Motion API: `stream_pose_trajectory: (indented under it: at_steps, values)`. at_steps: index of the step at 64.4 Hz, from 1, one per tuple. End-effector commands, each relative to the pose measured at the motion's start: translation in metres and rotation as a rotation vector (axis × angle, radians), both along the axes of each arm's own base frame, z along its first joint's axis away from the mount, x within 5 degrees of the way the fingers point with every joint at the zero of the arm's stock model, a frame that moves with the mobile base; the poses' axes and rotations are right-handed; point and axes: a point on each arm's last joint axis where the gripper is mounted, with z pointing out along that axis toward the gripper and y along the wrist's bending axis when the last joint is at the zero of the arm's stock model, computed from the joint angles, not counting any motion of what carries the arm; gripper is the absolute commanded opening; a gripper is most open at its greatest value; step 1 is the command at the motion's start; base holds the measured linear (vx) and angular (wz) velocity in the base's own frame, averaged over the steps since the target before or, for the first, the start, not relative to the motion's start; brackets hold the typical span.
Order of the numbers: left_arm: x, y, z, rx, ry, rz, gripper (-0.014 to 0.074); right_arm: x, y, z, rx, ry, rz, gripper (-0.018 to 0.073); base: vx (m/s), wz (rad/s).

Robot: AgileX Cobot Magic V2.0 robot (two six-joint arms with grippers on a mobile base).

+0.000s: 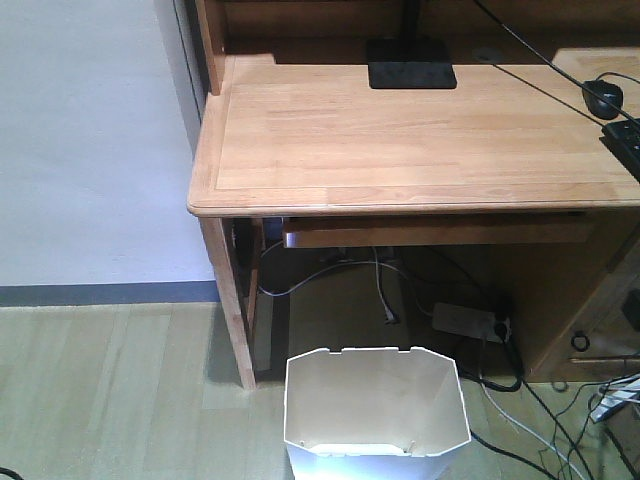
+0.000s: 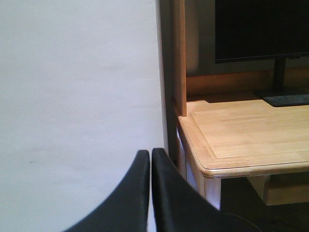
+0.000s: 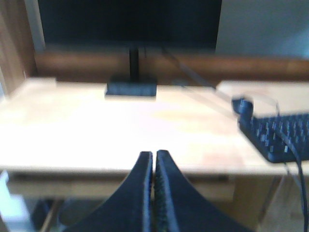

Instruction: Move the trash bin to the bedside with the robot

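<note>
Nearest the front camera, the trash bin stands upright on the pale wood-grain floor at the bottom edge of the view. Its white walls are thin, its corners clipped, and small notches show along the rim; the cream inside looks bare. It sits in front of the light wooden surface, just beside the front leg at the left of the view, and partly before the opening underneath. Neither hand touches it.

Behind the bin, under the surface, a white power strip lies on the floor among loose cables, and a shallow wooden tray hangs below the top. On the surface rest a black monitor stand, a black mouse and the corner of a black keyboard at the right edge. A plain pale wall fills the left.

The left hand is closed on nothing, its two black fingers meeting at the tips, raised near the corner of the surface with the wall behind it. The right hand is likewise closed and empty, fingers pressed together, facing the monitor across the blurred surface.
</note>
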Motion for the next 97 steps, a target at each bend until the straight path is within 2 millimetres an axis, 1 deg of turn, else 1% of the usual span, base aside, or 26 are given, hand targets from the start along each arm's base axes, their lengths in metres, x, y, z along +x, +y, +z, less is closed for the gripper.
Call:
stream_pose_trajectory:
  at_steps: [1,9,15,25,32,41,47,51,57,63,74,80,84,93,97]
  values:
    - [-0.001,-0.001,0.004,-0.023,-0.079,-0.009,-0.0006,0.017,0.0,0.013,-0.011,-0.025,0.004,-0.0008,0.0,0.0]
    - [-0.001,-0.001,0.004,-0.023,-0.079,-0.009,-0.0006,0.03,0.0,0.004,-0.01,0.032,0.004,-0.0008,0.0,0.0]
    - [-0.001,-0.001,0.004,-0.023,-0.079,-0.009,-0.0006,0.034,0.0,-0.002,0.045,0.081,-0.01,-0.0008,0.0,0.0]
    - [-0.001,-0.001,0.004,-0.023,-0.078,-0.009,-0.0006,0.035,0.0,-0.001,0.064,0.062,-0.015,-0.0001,0.0,0.0]
    - [-0.001,-0.001,0.004,-0.023,-0.078,-0.009,-0.0006,0.035,0.0,0.0,0.022,0.056,-0.004,0.0034,0.0,0.0]
    - [-0.001,-0.001,0.004,-0.023,-0.078,-0.009,-0.0006,0.034,0.0,-0.002,-0.005,0.071,0.004,0.015,0.0,0.0]
    - [-0.001,-0.001,0.004,-0.023,-0.078,-0.009,-0.0006,0.034,0.0,-0.002,-0.005,0.071,0.004,0.0268,0.0,0.0]
    - [-0.001,-0.001,0.004,-0.023,-0.078,-0.009,-0.0006,0.034,0.0,-0.001,-0.005,0.07,0.004,0.0365,0.0,0.0]
    - [-0.001,-0.001,0.004,-0.023,-0.078,-0.009,-0.0006,0.034,0.0,-0.002,-0.005,0.08,0.004,0.0464,0.0,0.0]
    - [-0.001,-0.001,0.004,-0.023,-0.078,-0.009,-0.0006,0.034,0.0,-0.004,-0.005,0.099,0.005,0.0517,0.0,0.0]
    - [-0.001,-0.001,0.004,-0.023,-0.078,-0.009,-0.0006,0.034,0.0,-0.004,-0.001,0.098,0.004,0.0527,0.0,0.0]
    - [-0.001,-0.001,0.004,-0.023,-0.078,-0.009,-0.0006,0.034,0.0,-0.003,0.054,0.097,-0.011,0.0527,0.0,0.0]
    - [-0.001,-0.001,0.004,-0.023,-0.078,-0.009,-0.0006,0.035,0.001,-0.002,0.06,0.121,-0.011,0.0527,0.0,0.0]
    - [-0.001,-0.001,0.004,-0.023,-0.078,-0.009,-0.0006,0.051,0.001,0.006,0.055,0.237,-0.004,0.0527,0.0,0.0]
    - [-0.001,-0.001,0.004,-0.023,-0.078,-0.009,-0.0006,0.06,0.002,0.004,0.054,0.315,-0.002,0.0527,0.0,0.0]
